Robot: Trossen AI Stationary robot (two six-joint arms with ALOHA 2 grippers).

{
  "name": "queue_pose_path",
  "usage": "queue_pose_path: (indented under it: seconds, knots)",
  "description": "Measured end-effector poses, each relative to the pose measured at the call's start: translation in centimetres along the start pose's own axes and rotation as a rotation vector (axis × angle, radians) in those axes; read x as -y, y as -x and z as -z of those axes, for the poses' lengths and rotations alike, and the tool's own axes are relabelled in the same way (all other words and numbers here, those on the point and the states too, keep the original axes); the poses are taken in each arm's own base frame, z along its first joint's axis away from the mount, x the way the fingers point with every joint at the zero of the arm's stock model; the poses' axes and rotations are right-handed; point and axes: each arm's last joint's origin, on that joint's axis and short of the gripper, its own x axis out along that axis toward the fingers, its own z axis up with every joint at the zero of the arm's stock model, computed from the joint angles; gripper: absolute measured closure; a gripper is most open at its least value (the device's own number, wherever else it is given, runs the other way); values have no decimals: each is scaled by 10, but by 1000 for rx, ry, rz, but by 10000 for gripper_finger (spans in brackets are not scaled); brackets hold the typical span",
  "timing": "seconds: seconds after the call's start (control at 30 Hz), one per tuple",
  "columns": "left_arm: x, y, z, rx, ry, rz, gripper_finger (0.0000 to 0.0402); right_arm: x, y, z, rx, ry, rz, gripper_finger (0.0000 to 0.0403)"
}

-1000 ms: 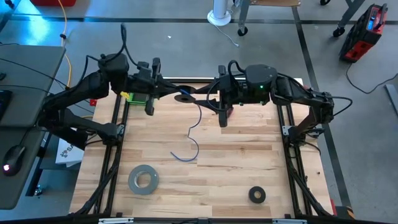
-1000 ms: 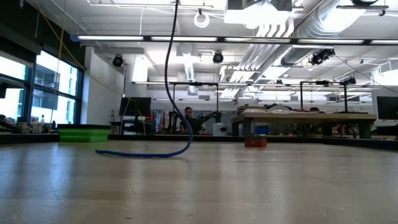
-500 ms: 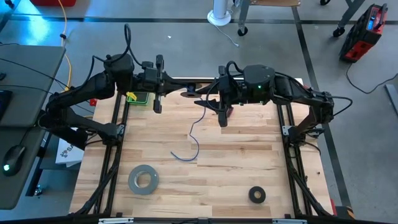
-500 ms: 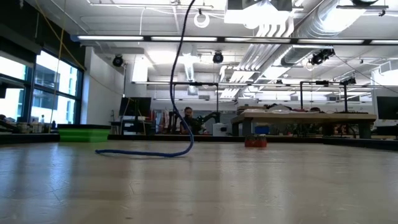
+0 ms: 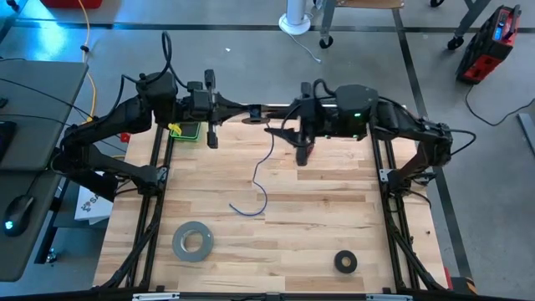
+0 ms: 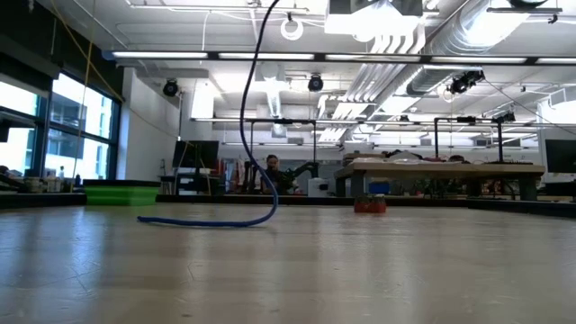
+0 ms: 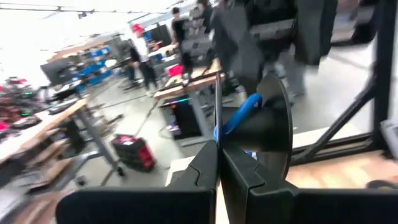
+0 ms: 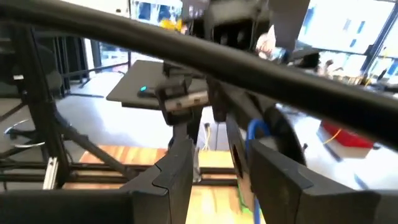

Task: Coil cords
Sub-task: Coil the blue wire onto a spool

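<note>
Between the two grippers, at the table's far edge, the blue cord [image 5: 266, 163] hangs from a dark disc [image 7: 268, 127] and trails onto the wood [image 5: 318, 217]. The left gripper [image 5: 251, 111] has its fingers together, pinching the disc's edge. The right gripper [image 5: 276, 130] has its fingers apart just beside the cord, closed on nothing I can see. For a neat coil, keep the disc steady and feed the slack in evenly. How the cord is fastened to the disc is hard to make out; its plug ends aren't discernible

The wooden table [image 5: 334, 217] bears a grey tape roll [image 5: 192, 241], a black tape ring [image 5: 345, 262], and the blue cable's [image 5: 253, 203] trailing end.
</note>
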Motion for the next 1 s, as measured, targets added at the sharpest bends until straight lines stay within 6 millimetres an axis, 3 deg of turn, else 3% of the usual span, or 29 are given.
queue_pose_path:
  seconds: [0.2,0.4,1.0]
  knots:
    - [-2,2,-7,76,34,1,401,4,13,-2,-25,14,65,258]
    - [-4,9,-19,186,96,22,401,3,3,9,-109,42,99,258]
    - [-5,11,-23,226,129,13,401,1,-13,9,-61,16,137,258]
